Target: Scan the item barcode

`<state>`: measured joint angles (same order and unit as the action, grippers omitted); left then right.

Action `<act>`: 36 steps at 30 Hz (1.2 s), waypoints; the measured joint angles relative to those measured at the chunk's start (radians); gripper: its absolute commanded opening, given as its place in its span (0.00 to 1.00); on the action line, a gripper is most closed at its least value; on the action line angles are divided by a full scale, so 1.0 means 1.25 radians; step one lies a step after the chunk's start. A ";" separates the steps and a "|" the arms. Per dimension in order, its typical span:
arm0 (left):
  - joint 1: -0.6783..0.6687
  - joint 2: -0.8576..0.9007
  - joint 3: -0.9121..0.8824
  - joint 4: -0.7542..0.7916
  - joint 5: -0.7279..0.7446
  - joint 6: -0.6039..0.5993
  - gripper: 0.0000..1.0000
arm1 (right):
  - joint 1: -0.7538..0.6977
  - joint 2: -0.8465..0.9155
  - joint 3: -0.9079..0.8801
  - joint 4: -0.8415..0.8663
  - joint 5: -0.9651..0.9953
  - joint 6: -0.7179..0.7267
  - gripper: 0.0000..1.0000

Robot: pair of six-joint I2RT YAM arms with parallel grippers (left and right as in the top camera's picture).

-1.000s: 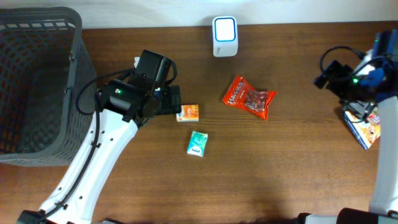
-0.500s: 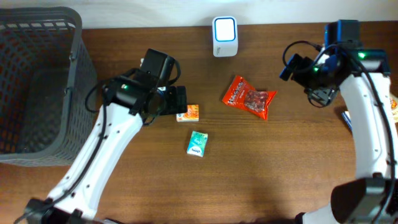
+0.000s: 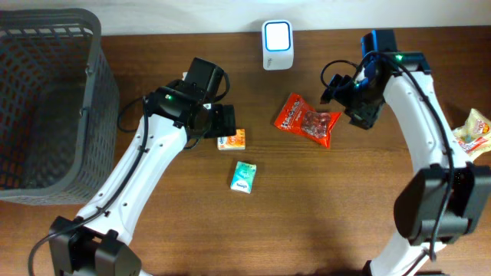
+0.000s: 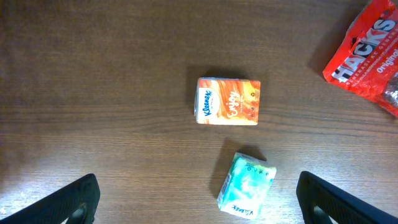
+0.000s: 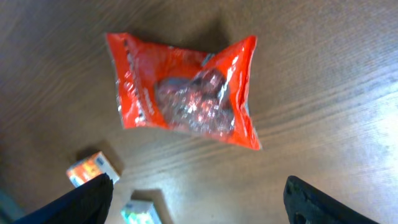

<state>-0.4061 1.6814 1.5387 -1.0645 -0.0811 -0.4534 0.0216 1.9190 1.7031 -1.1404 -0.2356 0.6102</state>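
The right arm has swung in from the right edge of the tabletop (image 3: pixel 322 222), and the right gripper (image 5: pixel 202 202) now hangs over the red bag (image 3: pixel 308 119). The bag lies near the far edge, just in front of the scanner (image 3: pixel 276 44). The fingers stand spread with nothing between them, so I judge a pick of the bag is being lined up, not begun. With that arm gone, a snack pack (image 3: pixel 476 130) shows at the right edge. The left arm has crept only a little rightwards. The left gripper (image 4: pixel 199 205) is wide apart and empty above the orange pack (image 4: pixel 227 101), with the teal pack (image 4: pixel 246 185) just beside it towards the front edge (either could be an item too).

Only the overhead shows the basket (image 3: pixel 46 107) at the left edge and the scanner. The right wrist best shows the bag's clear window and dark contents. The left wrist alone makes the packs' print legible. No barcode shows in any view
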 measured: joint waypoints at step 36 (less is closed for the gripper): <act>-0.032 0.269 0.000 0.493 0.407 0.036 0.74 | -0.047 0.097 0.105 0.119 0.030 -0.216 0.14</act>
<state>-0.4465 2.0182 1.5391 -0.4480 0.4278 -0.4088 -0.0368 2.0407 1.8347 -0.9920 -0.1982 0.3401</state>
